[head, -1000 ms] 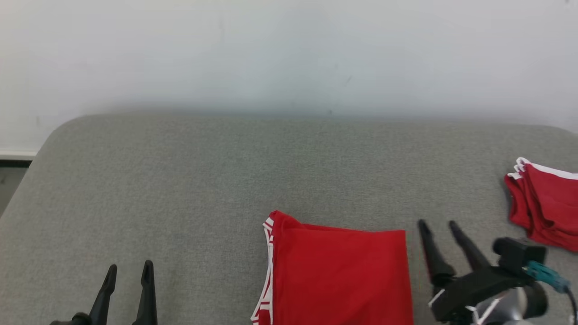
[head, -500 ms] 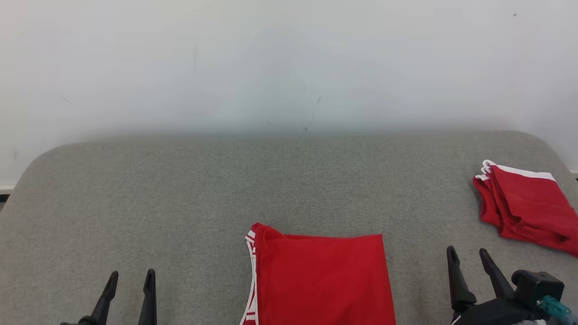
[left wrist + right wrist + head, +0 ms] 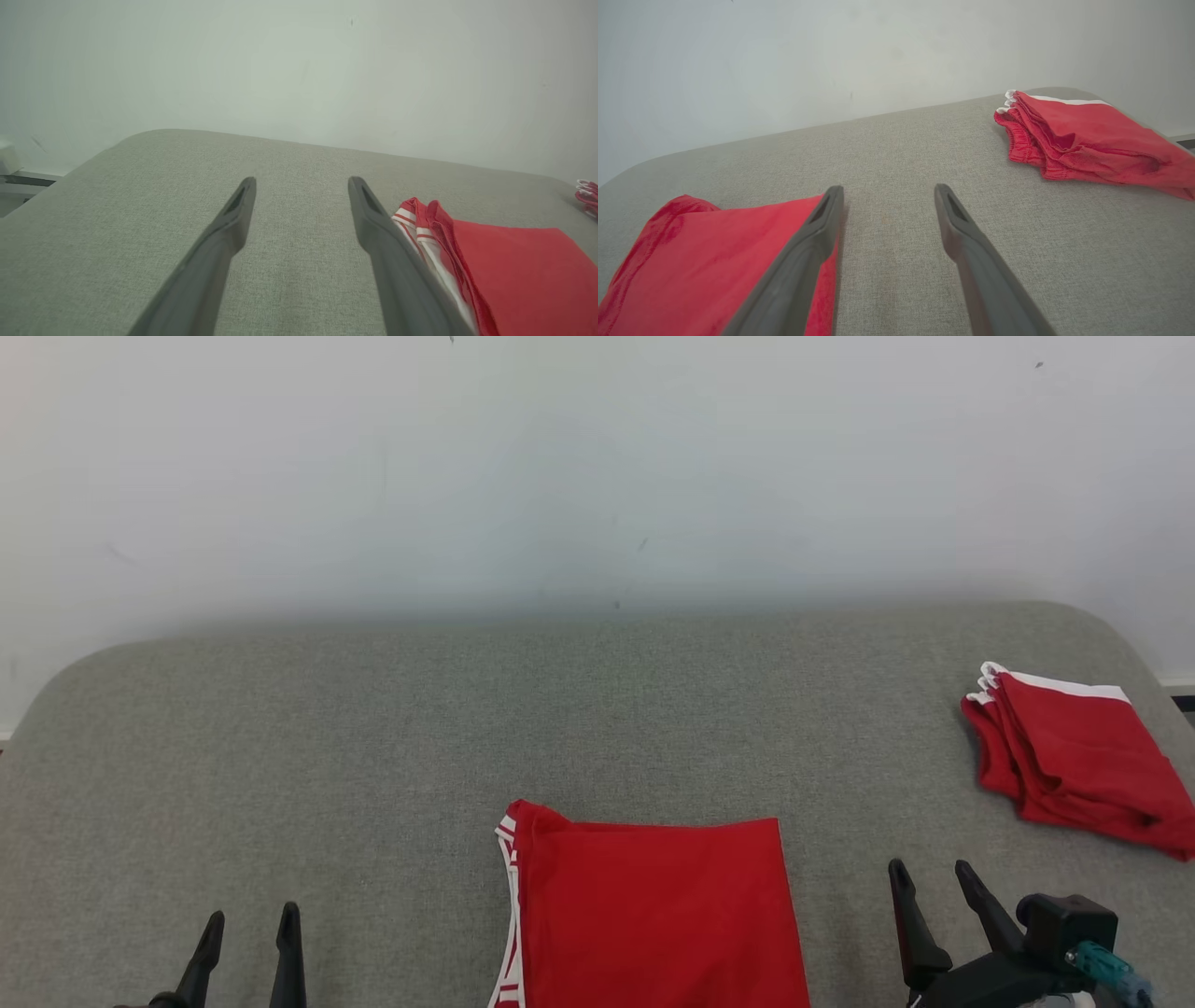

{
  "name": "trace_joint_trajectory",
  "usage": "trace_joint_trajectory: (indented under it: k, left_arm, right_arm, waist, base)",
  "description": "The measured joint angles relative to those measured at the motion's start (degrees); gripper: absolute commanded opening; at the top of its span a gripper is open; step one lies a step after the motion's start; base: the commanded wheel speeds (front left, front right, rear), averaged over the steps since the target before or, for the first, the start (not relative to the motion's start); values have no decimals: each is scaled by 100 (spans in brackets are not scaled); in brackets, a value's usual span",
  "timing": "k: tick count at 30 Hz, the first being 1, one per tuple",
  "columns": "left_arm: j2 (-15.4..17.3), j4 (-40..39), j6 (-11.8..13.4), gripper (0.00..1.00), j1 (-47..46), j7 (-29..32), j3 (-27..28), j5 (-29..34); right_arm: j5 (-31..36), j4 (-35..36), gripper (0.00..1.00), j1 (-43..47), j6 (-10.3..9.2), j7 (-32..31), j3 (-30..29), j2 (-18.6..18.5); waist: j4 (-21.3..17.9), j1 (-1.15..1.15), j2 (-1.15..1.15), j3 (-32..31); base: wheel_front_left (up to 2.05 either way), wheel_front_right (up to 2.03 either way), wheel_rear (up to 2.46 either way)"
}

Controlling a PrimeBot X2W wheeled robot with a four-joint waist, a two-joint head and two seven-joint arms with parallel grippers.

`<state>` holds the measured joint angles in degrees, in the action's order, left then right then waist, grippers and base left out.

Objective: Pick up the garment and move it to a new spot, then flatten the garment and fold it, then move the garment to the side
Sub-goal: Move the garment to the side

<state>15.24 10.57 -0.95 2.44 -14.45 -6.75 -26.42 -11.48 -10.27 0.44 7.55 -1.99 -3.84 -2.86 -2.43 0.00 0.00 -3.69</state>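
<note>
The left fingers (image 3: 288, 957) stand spread and empty above the grey fabric-covered bench (image 3: 373, 756). The right fingers (image 3: 910, 929) are also parted, gripping nothing. Between the two pairs, nearer the right fingers, lies the flat folded red cloth garment with white-striped trim (image 3: 653, 915). Ahead of the right fingers and to their outer side, well apart, sits a rumpled bundle of red cloth with white edging (image 3: 1064, 756).

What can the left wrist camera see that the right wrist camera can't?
Left wrist view: the open left gripper and the white-striped trim of the folded red garment. Right wrist view: the open right gripper and the ruched waistband of the red clothes pile. Both: that garment, that pile, the grey cushion and the white wall.
</note>
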Motion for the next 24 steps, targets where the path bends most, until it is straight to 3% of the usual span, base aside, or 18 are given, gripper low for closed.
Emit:
trace_joint_trajectory:
  k: [15, 18, 24]
  left_arm:
    - [14, 36, 45, 100, -41, 70, -9, -91]
    - [18, 1, 88, 100, -47, 69, 36, -142]
    - [104, -196, 154, 100, -13, 96, 142, -186]
  right_arm:
    - [29, -35, 100, -67, 0, -159, 118, -2]
    - [-52, 71, 100, -90, 0, -864, 305, -3]
    - [-147, 730, 100, -316, 0, -3160, 240, -12]
  waist:
    - [44, 0, 0, 63]
    - [65, 0, 0, 69]
    - [47, 0, 0, 151]
  base:
    - [0, 0, 0]
    - [0, 0, 0]
    - [0, 0, 0]
